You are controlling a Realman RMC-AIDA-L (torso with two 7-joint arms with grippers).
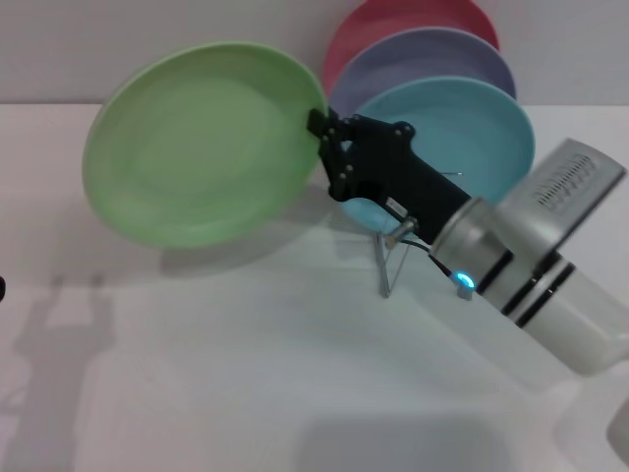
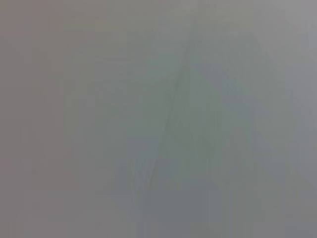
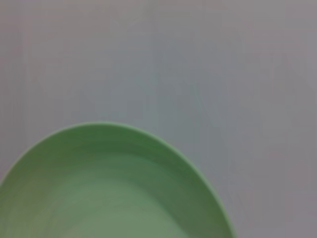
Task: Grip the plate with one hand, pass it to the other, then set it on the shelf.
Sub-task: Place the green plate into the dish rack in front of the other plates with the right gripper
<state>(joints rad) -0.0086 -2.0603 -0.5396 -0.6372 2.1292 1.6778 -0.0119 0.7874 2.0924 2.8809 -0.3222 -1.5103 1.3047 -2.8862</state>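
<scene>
Head view: the right tool (image 1: 320, 138) has its black fingers pinched on the 3 o'clock rim of the green plate (image 1: 201, 143), holding it tilted above the table (image 1: 246, 364). At 3 o'clock from it, the wire rack (image 1: 391, 258) holds blue (image 1: 472, 133), lavender and pink plates. Left tool unseen.

Right wrist view: the plate (image 3: 111, 191) fills the lower part.

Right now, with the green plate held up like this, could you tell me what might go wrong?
The right end effector grips the green plate only at its rim, so the plate could tilt or slip. The wire rack already holds turquoise, lavender and pink plates, so the green one may knock them on the way in.
</scene>
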